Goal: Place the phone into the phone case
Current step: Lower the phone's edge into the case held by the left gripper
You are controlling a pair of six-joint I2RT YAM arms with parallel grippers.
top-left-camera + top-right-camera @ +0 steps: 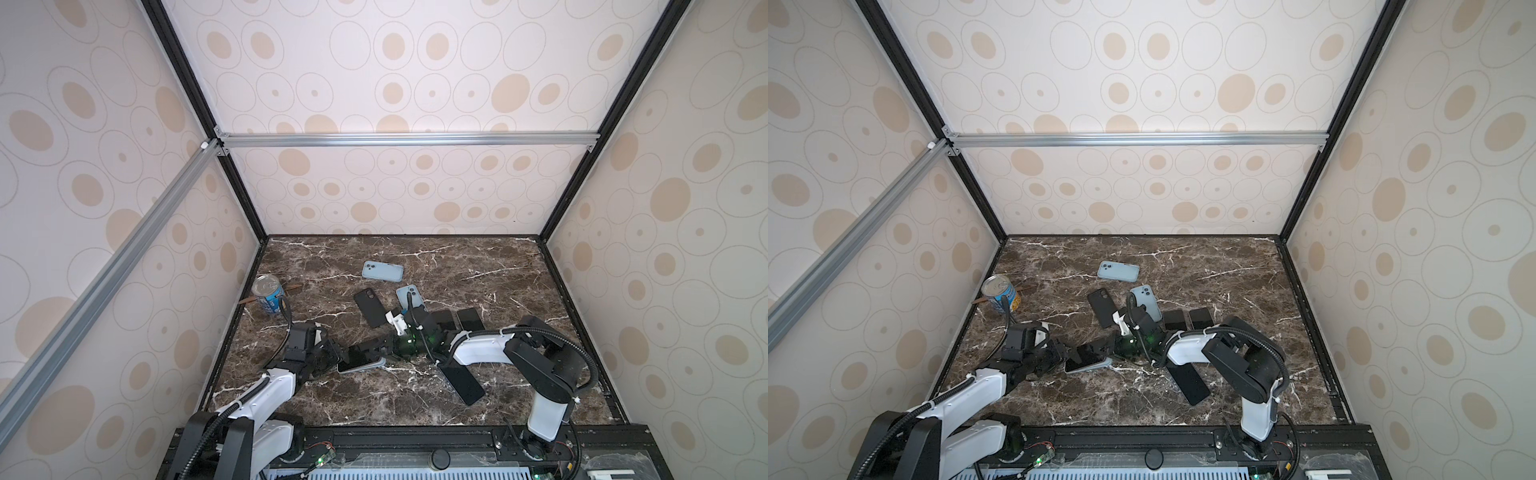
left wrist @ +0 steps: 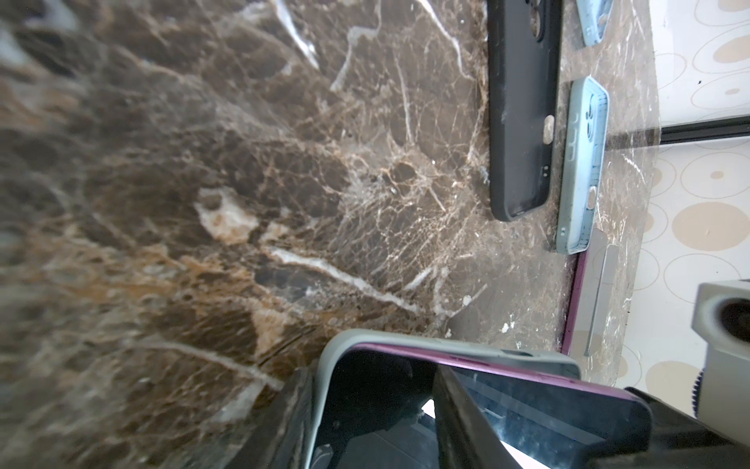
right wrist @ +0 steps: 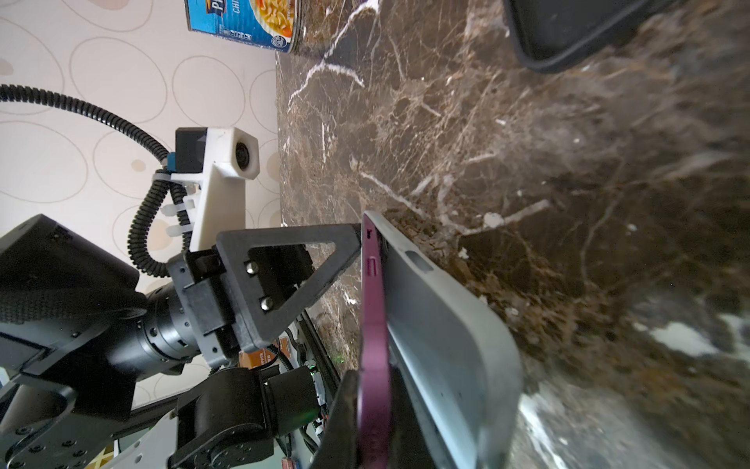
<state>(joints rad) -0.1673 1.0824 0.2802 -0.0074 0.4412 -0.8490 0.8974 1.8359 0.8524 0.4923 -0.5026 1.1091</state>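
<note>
Clamping phone (image 3: pixel 373 325) edge, right fingers, left fingers (image 3: pixel 284 264) partly open, open marble (image 1: pixel 457 266) beyond.

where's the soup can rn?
In both top views the can stands upright at the table's far-left edge, near the wall, well left of the black case.

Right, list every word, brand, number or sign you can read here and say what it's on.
"CHI": white letters, cut off by the frame, on the blue soup can.
"P": start of the can's brand word, the rest cropped.
Too small to read: the can's round seal.
Too blurred to read: the orange pack behind the arms.
No text shows on the phone or the phone case.
</note>
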